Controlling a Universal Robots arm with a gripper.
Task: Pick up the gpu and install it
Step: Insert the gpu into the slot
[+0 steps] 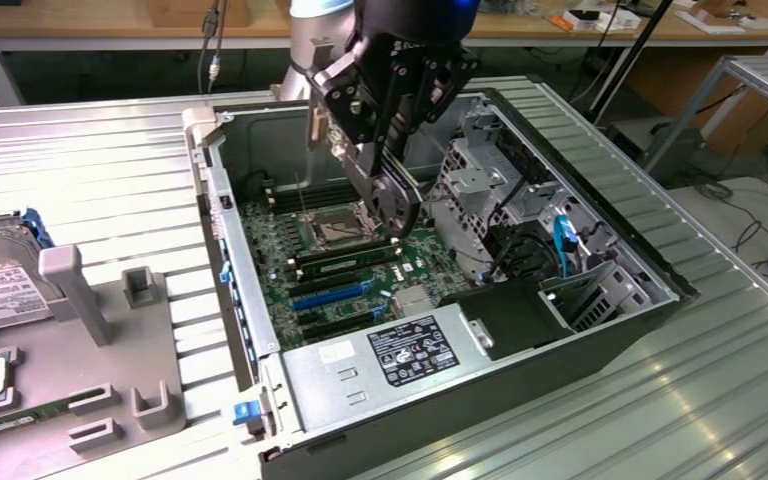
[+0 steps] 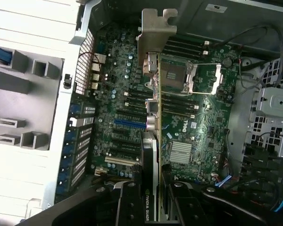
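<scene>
The gripper [image 2: 153, 197] is clamped on the gpu [image 2: 152, 84], which juts edge-on straight out from its grip, bracket farthest away, above the motherboard [image 2: 188, 117].

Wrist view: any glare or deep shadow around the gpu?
Wrist view: table washed out white, motherboard evenly lit, heatsink glinting, gpu bracket bright. Exterior view: same table glares, case interior partly shadowed.
</scene>
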